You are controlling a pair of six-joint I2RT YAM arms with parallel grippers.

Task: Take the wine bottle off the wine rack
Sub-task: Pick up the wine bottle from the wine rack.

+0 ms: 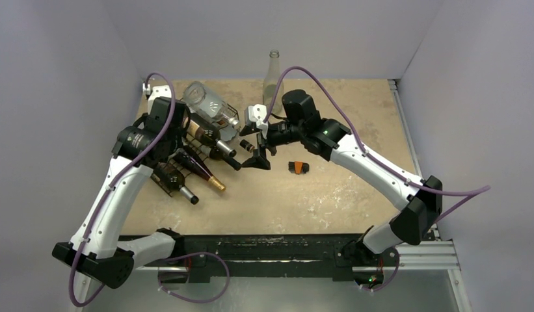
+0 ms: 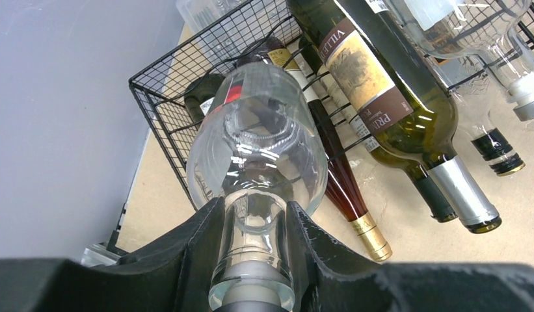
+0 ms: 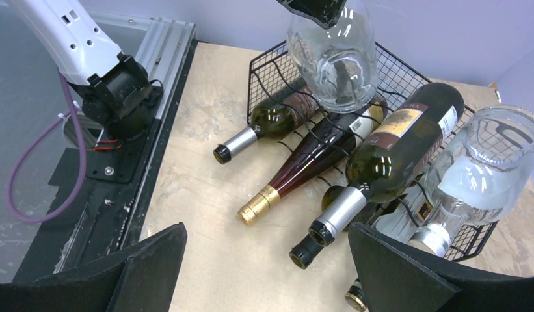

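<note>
Wine bottle (image 2: 257, 149): clear glass, hanging base-down over the wine rack (image 2: 163, 97), its neck clamped in the left hand (image 2: 256, 260). In the right wrist view the base looks free of the wire shelves, just above the dark bottles (image 3: 394, 143) lying there. The right hand (image 3: 267, 253) is spread wide apart and holds nothing, near the rack's open front.

Step in hand, as we judge it: carry the bottle clear. We would lift straight up before going sideways, so the base misses the mesh and its neighbours. The smooth glass neck may slip, so we move slowly and aim for bare tabletop (image 3: 205, 130).
</note>
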